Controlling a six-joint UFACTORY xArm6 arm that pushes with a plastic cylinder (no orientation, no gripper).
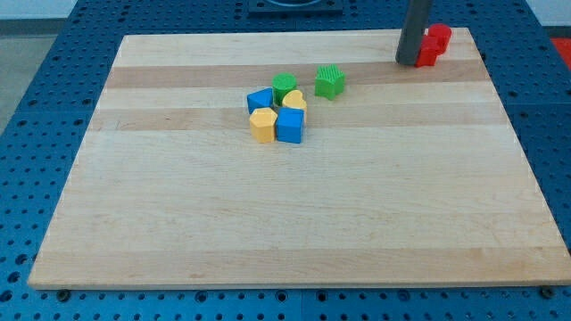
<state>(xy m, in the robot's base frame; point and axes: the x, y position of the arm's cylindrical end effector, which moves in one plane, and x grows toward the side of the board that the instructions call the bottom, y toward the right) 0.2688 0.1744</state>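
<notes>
My tip [409,62] stands at the view's top right, pressed against the left side of a red star block [427,53]. That block touches a red cylinder [439,36] just above and to its right, near the board's corner. Left of the tip, a green star block [329,81] sits alone. Further left is a tight cluster: a green cylinder [285,86], a blue block [260,100], a yellow heart [295,101], a yellow hexagon-like block [262,126] and a blue cube [290,127].
The wooden board [294,223] lies on a blue perforated table [36,107]. The two red blocks are close to the board's top right edge.
</notes>
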